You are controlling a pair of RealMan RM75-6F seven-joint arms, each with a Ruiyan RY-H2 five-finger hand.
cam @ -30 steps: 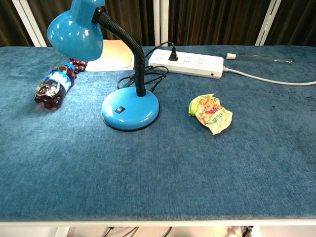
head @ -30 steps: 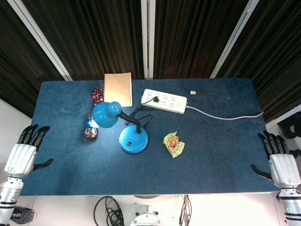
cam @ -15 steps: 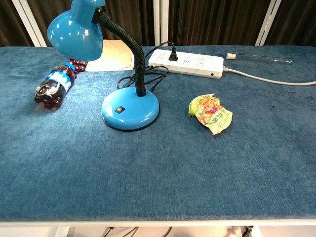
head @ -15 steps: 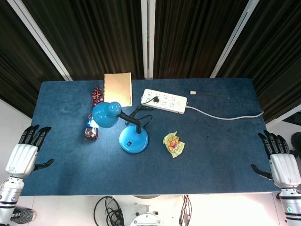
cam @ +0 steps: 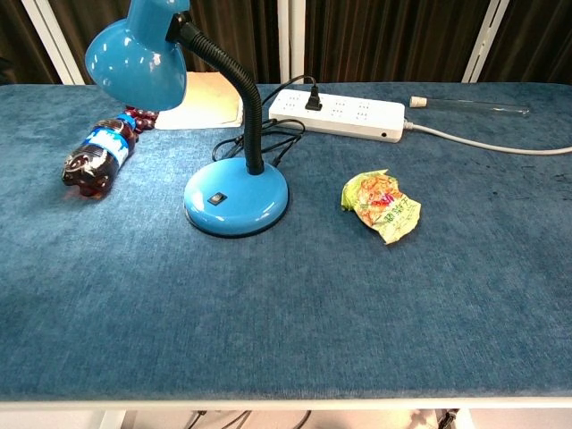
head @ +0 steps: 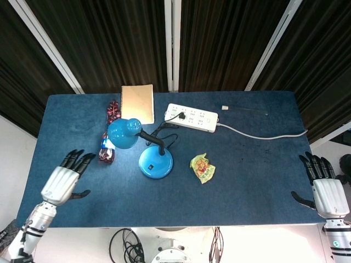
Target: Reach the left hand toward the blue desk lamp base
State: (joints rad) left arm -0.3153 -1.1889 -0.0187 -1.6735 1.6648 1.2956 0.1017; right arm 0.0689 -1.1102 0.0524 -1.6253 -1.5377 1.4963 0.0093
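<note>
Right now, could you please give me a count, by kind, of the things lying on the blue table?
Desk lamp: 1
Drink bottle: 1
Snack packet: 1
Power strip: 1
Notebook: 1
Clear tube: 1
Dark red cluster behind the bottle, too small to identify: 1
Total: 7

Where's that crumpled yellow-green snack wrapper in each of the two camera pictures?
Head view: the snack wrapper lies near the middle of the table, just right of the blue lamp base.
Chest view: the wrapper sits right of centre, again right of the lamp base.
Shared landmark: the white power strip beyond it.
</note>
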